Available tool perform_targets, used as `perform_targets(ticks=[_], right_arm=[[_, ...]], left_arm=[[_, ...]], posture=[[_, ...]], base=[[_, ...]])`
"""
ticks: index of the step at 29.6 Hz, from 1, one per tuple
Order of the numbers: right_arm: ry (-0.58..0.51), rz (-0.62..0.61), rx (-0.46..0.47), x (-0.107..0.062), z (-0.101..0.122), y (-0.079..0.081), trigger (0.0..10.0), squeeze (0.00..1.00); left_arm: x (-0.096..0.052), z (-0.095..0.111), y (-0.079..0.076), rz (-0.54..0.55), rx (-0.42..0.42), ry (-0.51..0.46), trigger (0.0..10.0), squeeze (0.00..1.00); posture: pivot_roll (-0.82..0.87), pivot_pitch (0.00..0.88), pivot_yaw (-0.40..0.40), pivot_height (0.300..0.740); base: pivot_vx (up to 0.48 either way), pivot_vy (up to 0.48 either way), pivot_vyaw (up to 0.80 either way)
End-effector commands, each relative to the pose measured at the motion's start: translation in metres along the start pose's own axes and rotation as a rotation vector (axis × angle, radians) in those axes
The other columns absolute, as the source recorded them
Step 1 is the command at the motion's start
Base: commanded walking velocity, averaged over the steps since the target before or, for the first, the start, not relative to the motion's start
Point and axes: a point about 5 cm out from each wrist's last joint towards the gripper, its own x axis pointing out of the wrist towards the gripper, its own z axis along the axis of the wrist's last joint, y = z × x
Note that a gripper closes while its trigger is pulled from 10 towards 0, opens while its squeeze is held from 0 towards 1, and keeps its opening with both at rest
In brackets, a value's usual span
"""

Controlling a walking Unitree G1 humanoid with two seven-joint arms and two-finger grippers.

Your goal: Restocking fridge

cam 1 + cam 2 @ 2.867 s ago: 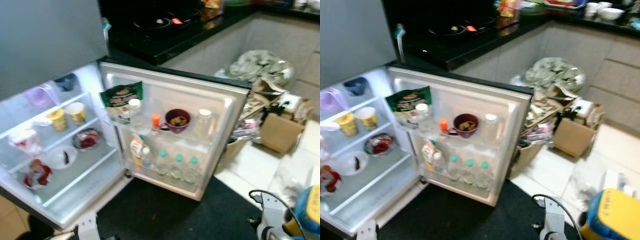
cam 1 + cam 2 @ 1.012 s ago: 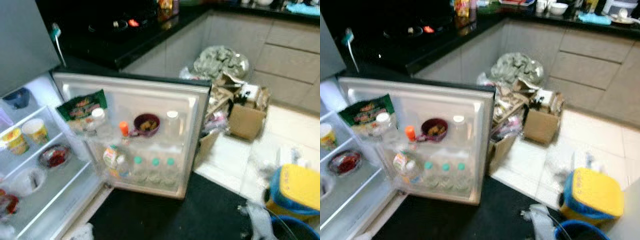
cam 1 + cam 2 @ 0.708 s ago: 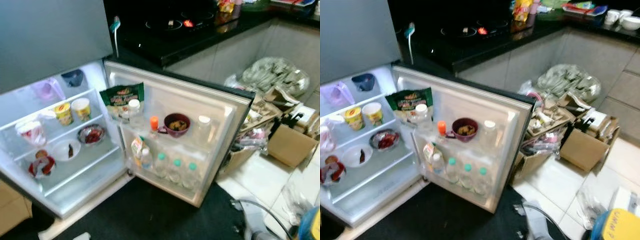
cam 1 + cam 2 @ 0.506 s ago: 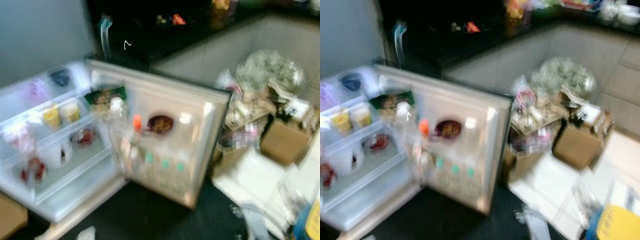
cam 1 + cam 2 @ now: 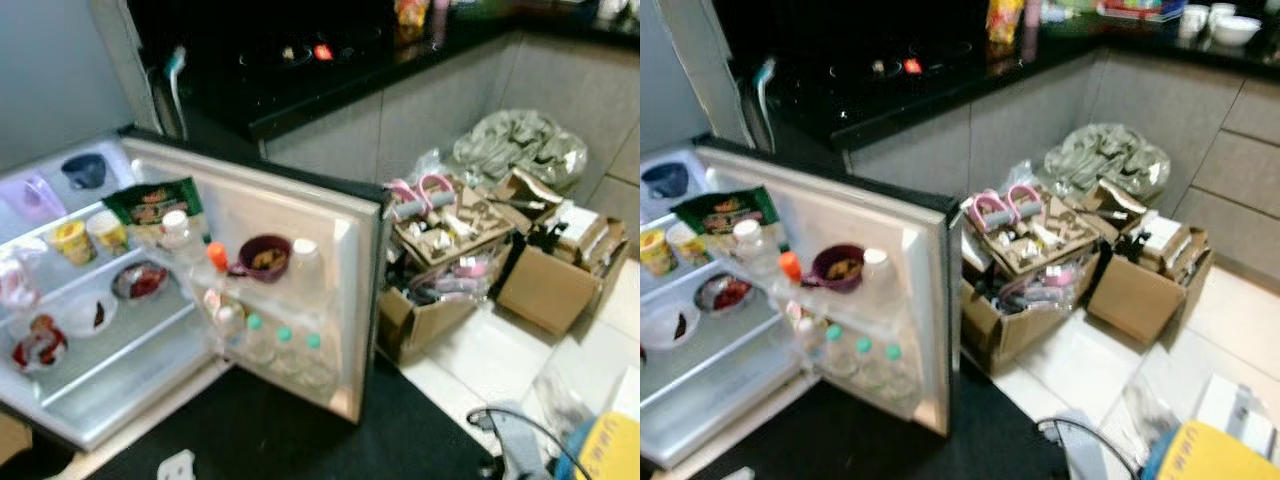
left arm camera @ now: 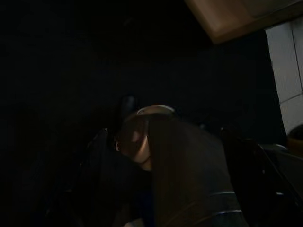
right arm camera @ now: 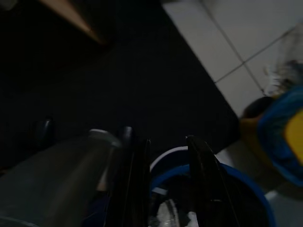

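Kitchen floor carries a black mat (image 5: pixel 300 430) before the open fridge (image 5: pixel 90 350), its door (image 5: pixel 300 230) holding 3 green-capped bottles (image 5: pixel 285 350) among other items. Right claw (image 7: pixel 163 161) hangs parted, empty; left claw's state can't be told.

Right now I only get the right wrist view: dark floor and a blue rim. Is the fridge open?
Observer: Yes. From the head views, the door stands wide open.
Operator: Is anything stored in it?
Observer: A maroon bowl sits on its upper shelf, and three green-capped bottles stand in the shelf below.
Operator: What's next to the fridge?
Observer: Open boxes full of clutter sit on the tiled floor, to the robot's right of the door.
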Motion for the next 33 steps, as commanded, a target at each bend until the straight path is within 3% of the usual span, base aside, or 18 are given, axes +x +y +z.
perform_targets(ticks=[1, 8, 13, 18, 21, 33], right_arm=[[-0.045, 0.018, 0.0, 0.001, 0.009, 0.003, 10.0, 0.0], [-0.123, 0.046, -0.003, 0.003, 0.035, 0.006, 10.0, 0.0], [-0.122, 0.042, 0.003, 0.002, 0.035, 0.005, 10.0, 0.0], [-0.101, 0.04, 0.006, 0.002, 0.029, 0.003, 10.0, 0.0], [-0.038, 0.041, 0.025, 0.001, 0.008, 0.003, 10.0, 0.0], [0.032, -0.003, 0.015, -0.001, -0.01, 0.0, 10.0, 0.0]], left_arm=[[0.0, 0.0, 0.001, 0.005, 0.005, 0.007, 10.0, 0.0], [0.0, -0.002, -0.001, -0.008, 0.008, 0.013, 10.0, 0.0], [0.001, 0.0, -0.003, -0.012, 0.002, 0.006, 10.0, 0.0], [0.002, 0.001, -0.004, -0.015, 0.003, 0.003, 10.0, 0.0], [0.002, 0.001, -0.005, -0.021, 0.003, 0.001, 10.0, 0.0], [0.0, -0.003, -0.002, -0.013, 0.025, 0.019, 10.0, 0.0]], posture=[[-0.06, 0.0, -0.015, 0.74], [-0.06, 0.0, -0.014, 0.74], [-0.06, 0.0, -0.019, 0.74], [-0.06, 0.0, -0.019, 0.74], [-0.06, 0.0, -0.02, 0.74], [-0.06, 0.0, -0.019, 0.74]], base=[[0.0, 0.0, 0.0], [0.0, 0.0, 0.77], [0.0, 0.0, 0.77], [0.0, 0.0, 0.77], [0.0, 0.0, 0.77], [0.0, 0.0, 0.0]])
